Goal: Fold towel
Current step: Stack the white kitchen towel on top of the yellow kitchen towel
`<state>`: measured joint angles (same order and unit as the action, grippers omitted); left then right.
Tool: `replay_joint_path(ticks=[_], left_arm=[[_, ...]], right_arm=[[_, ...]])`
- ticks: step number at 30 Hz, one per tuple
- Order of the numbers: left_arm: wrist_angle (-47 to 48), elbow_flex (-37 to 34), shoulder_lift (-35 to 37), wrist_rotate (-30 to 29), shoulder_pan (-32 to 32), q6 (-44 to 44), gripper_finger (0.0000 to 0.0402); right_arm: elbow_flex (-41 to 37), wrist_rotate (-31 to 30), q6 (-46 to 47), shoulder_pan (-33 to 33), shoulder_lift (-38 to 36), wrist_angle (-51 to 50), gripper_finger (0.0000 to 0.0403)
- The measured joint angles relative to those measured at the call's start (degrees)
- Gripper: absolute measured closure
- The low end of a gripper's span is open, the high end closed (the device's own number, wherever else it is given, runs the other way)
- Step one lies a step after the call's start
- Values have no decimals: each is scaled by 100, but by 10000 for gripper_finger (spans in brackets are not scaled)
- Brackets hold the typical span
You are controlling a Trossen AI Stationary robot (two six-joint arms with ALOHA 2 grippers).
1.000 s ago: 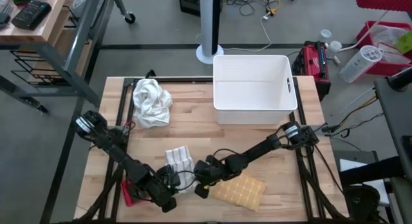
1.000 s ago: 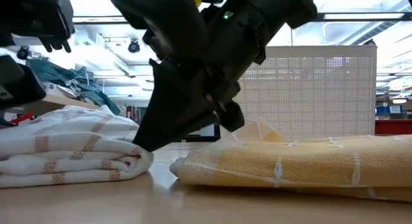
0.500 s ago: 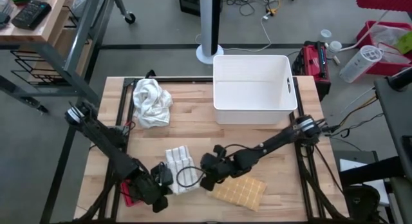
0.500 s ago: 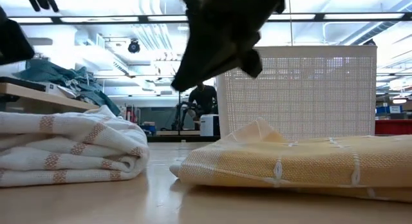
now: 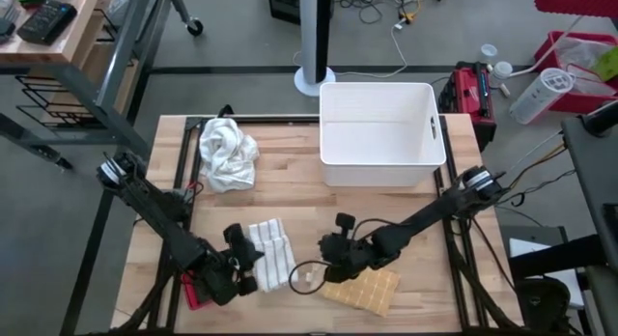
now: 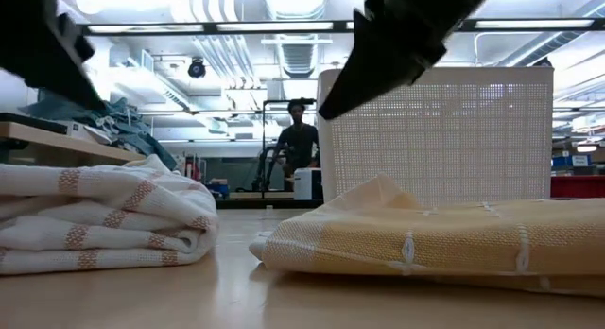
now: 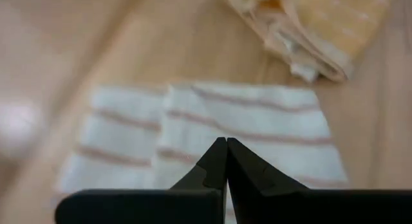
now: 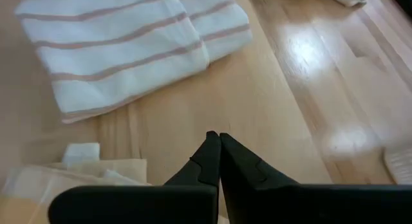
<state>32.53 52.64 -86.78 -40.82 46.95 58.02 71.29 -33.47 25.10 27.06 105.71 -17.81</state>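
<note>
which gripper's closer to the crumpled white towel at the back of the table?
Left. The left gripper sits by the striped folded towel, on the crumpled white towel's side of the table. The right gripper is farther across, by the yellow towel.

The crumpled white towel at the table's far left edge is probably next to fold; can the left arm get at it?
Probably yes. The crumpled white towel lies on bare wood on the left arm's side, and the shut, empty left gripper has only the folded striped white towel beside it.
</note>
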Motion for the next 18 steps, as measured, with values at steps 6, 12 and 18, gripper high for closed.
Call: replay_joint_path(ticks=[6,12,18], left_arm=[[-19,0,-8,-1559,51,-491,402],[-28,-57,-46,-2020,51,-772,401],[-147,-103,-217,-2018,60,-669,402]], right_arm=[[-304,38,-162,75,-29,328,403],[-509,33,-542,211,-212,231,403],[-864,102,-260,224,-170,1118,403]])
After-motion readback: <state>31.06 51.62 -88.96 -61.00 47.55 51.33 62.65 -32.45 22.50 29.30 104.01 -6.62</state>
